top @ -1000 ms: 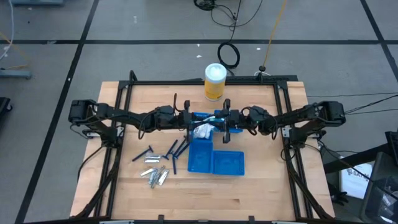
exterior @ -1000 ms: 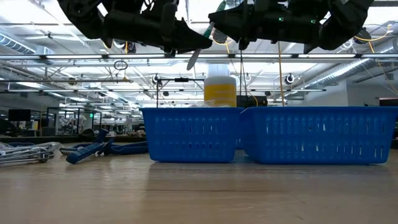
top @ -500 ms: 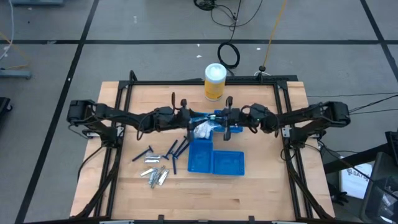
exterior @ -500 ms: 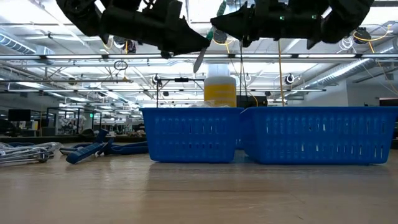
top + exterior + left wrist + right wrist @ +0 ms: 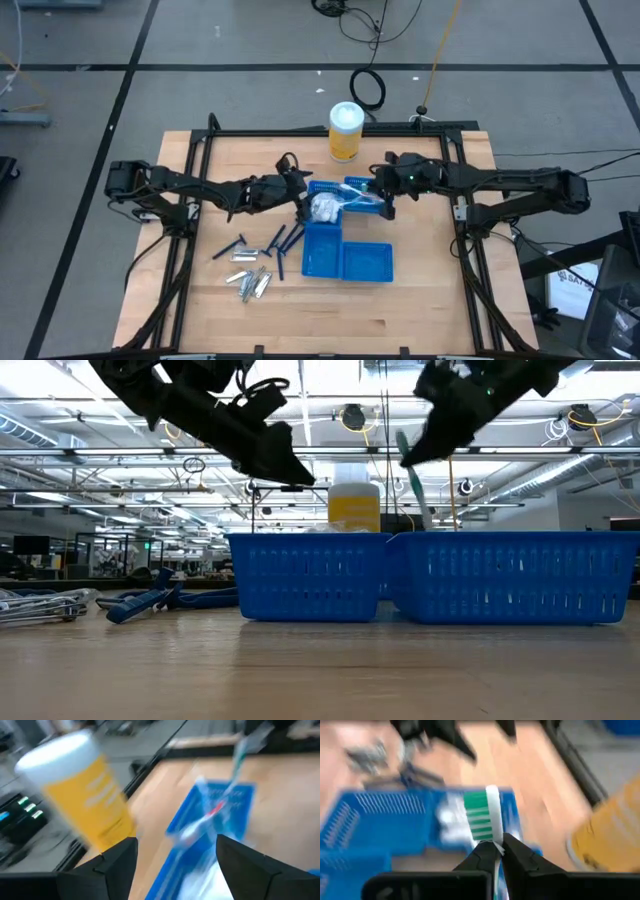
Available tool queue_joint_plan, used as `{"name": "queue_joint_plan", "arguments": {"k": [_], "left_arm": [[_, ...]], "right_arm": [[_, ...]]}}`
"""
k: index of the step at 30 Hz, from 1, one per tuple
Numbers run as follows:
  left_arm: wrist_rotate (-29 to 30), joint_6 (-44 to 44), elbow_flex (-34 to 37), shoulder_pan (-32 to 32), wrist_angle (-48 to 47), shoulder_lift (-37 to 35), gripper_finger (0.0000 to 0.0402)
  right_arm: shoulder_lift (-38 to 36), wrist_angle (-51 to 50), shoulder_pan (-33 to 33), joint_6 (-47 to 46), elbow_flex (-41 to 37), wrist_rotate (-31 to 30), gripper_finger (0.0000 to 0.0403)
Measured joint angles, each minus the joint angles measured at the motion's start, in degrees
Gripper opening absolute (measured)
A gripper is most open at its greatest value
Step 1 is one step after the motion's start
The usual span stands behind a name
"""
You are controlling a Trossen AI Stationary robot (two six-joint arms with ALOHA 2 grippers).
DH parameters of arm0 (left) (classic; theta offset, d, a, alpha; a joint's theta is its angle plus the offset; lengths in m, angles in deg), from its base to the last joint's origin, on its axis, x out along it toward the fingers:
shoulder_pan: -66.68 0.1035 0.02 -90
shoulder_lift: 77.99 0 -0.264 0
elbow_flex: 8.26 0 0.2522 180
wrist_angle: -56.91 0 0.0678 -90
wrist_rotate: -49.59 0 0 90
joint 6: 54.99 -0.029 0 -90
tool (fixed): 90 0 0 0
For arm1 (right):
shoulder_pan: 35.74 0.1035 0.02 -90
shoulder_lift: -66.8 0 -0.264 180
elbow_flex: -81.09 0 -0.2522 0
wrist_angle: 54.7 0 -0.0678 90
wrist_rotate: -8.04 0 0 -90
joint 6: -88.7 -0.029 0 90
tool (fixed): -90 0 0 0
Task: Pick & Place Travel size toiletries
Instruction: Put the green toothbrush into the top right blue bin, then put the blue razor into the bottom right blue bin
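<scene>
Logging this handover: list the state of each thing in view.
Right gripper: shut on toothbrush.
Left gripper: fingers open, empty.
Toothbrush: held above blue trays.
Blue trays: upright; one holds white packets.
Yellow canister: upright, lid on.
Razors: loose on table.

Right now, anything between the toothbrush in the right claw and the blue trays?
Nothing visible. The right claw is shut on the toothbrush, held above the blue mesh trays near the white packets. The left claw is open, off to the side.
</scene>
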Motion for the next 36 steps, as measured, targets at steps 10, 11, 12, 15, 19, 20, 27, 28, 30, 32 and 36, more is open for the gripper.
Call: {"name": "queue_joint_plan", "arguments": {"k": [10, 11, 12, 15, 19, 20, 27, 28, 30, 32, 36], "left_arm": [[4.9, 0.8, 0.0, 0.5, -1.2, 0.0, 0.0269], [4.9, 0.8, 0.0, 0.5, -1.6, 0.0, 0.0269], [4.9, 0.9, 0.0, 0.5, -2.1, 0.0, 0.0269], [4.9, 1.6, 0.0, 0.4, -3.9, 0.0, 0.0269], [4.9, 2.4, 0.0, 0.4, -4.4, 0.0, 0.0269], [4.9, 2.4, 0.0, 0.4, -4.4, 0.0, 0.0269], [4.9, 2.7, 0.0, 0.4, -4.3, 0.0, 0.0269], [4.9, 3.0, 0.0, 0.4, -4.3, 0.0, 0.0269], [4.9, 3.7, 0.0, 0.4, -4.5, 0.0, 0.0269], [4.9, 3.7, 0.0, 0.4, -4.5, 0.0, 0.0269], [4.9, 3.7, 0.0, 0.4, -5.2, 0.0, 0.0269]], "right_arm": [[3.5, -5.9, -1.3, -3.1, -1.1, -2.1, 0.0008], [3.7, -6.5, -1.3, -3.2, -1.6, -2.1, 0.0008], [3.8, -6.5, -1.3, -3.3, -2.1, -2.1, 0.0008], [3.7, -5.7, -1.3, -3.3, -3.1, -2.1, 0.0008], [3.8, -5.5, -1.3, -4.6, -3.6, -2.1, 0.0017], [3.7, -5.1, -1.3, -4.7, -3.6, -2.1, 0.0023], [3.7, -1.9, -1.3, -4.8, -3.6, -2.1, 0.0102], [3.7, -1.0, -1.3, -4.9, -3.6, -2.1, 0.0114], [3.7, 0.4, -1.3, -5.3, -3.6, -2.1, 0.0136], [3.7, 1.8, -1.3, -5.3, -3.6, -2.1, 0.0156], [3.7, 3.6, -1.3, -4.7, -3.6, -2.1, 0.0185]]}}
